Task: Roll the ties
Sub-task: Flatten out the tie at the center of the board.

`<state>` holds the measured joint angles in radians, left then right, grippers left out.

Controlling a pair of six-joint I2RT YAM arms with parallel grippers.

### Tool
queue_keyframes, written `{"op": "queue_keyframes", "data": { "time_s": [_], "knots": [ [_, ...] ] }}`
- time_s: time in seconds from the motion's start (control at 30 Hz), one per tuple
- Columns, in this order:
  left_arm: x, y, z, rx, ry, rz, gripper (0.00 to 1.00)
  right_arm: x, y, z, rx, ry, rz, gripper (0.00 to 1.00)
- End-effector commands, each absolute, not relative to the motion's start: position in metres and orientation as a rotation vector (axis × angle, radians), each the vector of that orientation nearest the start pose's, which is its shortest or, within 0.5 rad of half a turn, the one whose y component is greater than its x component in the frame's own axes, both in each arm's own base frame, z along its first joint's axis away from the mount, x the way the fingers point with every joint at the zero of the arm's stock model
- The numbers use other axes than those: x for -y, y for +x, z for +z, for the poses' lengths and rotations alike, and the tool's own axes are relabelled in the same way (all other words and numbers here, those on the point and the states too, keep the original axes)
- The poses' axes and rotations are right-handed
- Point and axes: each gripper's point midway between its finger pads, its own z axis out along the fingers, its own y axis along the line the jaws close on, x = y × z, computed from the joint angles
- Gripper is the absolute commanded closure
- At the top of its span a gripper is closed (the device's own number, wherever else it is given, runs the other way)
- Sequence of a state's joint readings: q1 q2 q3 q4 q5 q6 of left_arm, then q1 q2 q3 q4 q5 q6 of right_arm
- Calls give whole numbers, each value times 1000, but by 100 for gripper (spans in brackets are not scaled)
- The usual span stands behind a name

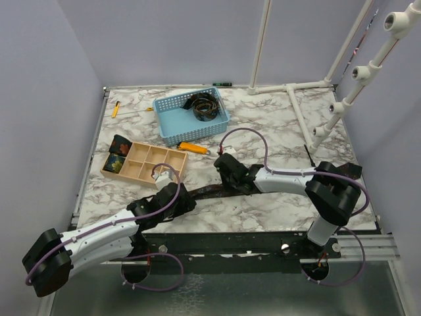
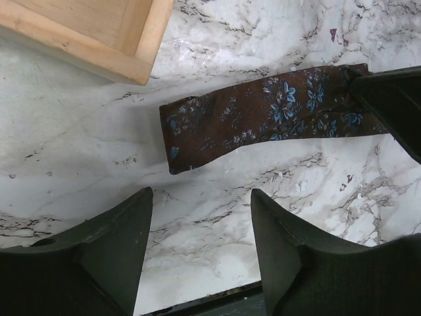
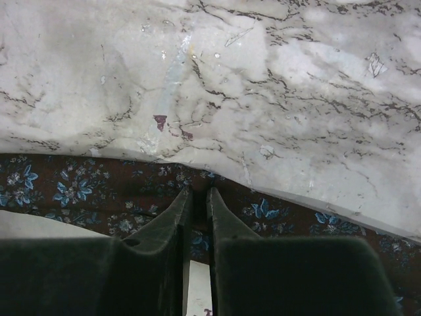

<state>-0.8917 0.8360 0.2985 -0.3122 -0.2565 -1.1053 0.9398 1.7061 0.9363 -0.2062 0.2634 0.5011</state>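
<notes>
A brown tie with small blue flowers point(image 1: 209, 192) lies flat as a strip on the marble table, between the two grippers. In the left wrist view its blunt end point(image 2: 263, 112) lies just beyond my left gripper point(image 2: 200, 204), which is open and empty above bare table. My left gripper point(image 1: 186, 199) is at the strip's left end. My right gripper point(image 1: 227, 179) is shut on the tie point(image 3: 79, 191), its jaws pinching a fold of fabric at the far edge point(image 3: 198, 192). Its dark finger shows in the left wrist view point(image 2: 395, 99) on the tie's right part.
A wooden divided box point(image 1: 172, 160) stands behind my left gripper, with rolled ties point(image 1: 117, 155) in its left compartments; its corner point(image 2: 99, 33) shows in the left wrist view. A blue basket point(image 1: 172, 110) holds a coiled tie point(image 1: 205, 106). A yellow utility knife point(image 1: 193, 147) lies nearby. White pipes point(image 1: 299, 112) stand at back right.
</notes>
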Motion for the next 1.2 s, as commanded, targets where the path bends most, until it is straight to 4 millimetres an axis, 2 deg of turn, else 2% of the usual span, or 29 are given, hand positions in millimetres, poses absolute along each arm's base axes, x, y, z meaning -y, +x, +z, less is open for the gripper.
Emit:
{"op": "queue_keyframes", "data": {
  "time_s": [0.0, 0.1, 0.27, 0.37, 0.57, 0.93, 1.0, 1.1, 1.17],
  "knots": [
    [169, 153, 22, -2453, -416, -572, 37, -281, 234, 17, -2508, -461, 170, 92],
    [167, 155, 22, -2434, -430, -566, 37, -281, 232, 31, -2488, -438, 192, 99],
    [164, 158, 24, -2408, -459, -567, 37, -277, 228, 51, -2451, -418, 228, 99],
    [164, 160, 28, -2391, -470, -575, 37, -280, 221, 56, -2450, -435, 262, 99],
    [163, 162, 30, -2383, -472, -562, 37, -287, 204, 39, -2492, -499, 292, 99],
    [157, 160, 29, -2388, -472, -532, 37, -297, 204, 21, -2522, -451, 318, 98],
    [155, 159, 27, -2391, -470, -523, 38, -297, 206, 20, -2517, -432, 316, 96],
    [153, 160, 26, -2391, -471, -511, 38, -294, 208, 22, -2514, -403, 294, 76],
    [154, 161, 28, -2386, -468, -511, 39, -290, 209, 30, -2495, -374, 294, 62]
  ]
}}
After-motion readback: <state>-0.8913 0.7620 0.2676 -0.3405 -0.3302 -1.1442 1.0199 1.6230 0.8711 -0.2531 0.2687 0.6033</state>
